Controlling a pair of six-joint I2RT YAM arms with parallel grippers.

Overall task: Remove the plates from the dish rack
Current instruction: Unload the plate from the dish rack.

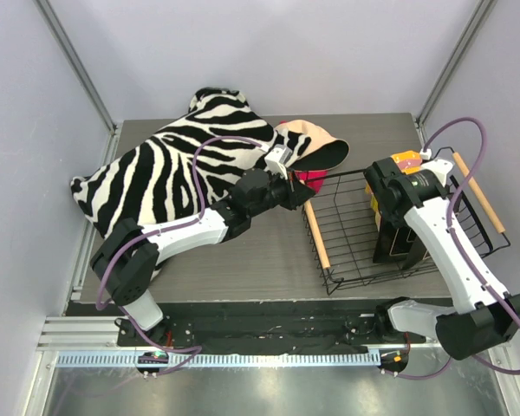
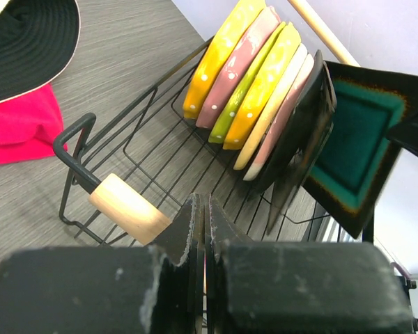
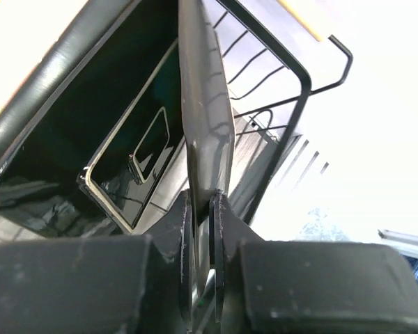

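The black wire dish rack (image 1: 347,279) with wooden handles stands at the right. In the left wrist view (image 2: 143,142) it holds a row of upright plates (image 2: 254,73): orange dotted, pink, yellow-green, cream, then a dark square one (image 2: 303,129). My right gripper (image 1: 392,201) is shut on the top edge of another dark square plate (image 1: 397,238) with a teal centre (image 2: 359,142), holding it upright over the rack's near end. The right wrist view shows the jaws (image 3: 202,198) pinching its rim (image 3: 205,104). My left gripper (image 1: 296,198) is shut and empty (image 2: 202,203) above the rack's left handle (image 2: 125,207).
A peach floppy hat (image 1: 316,143) lies on a pink cloth (image 1: 310,178) just behind the rack's left corner. A zebra-striped cloth (image 1: 173,169) covers the table's left and back. Grey walls close in on both sides.
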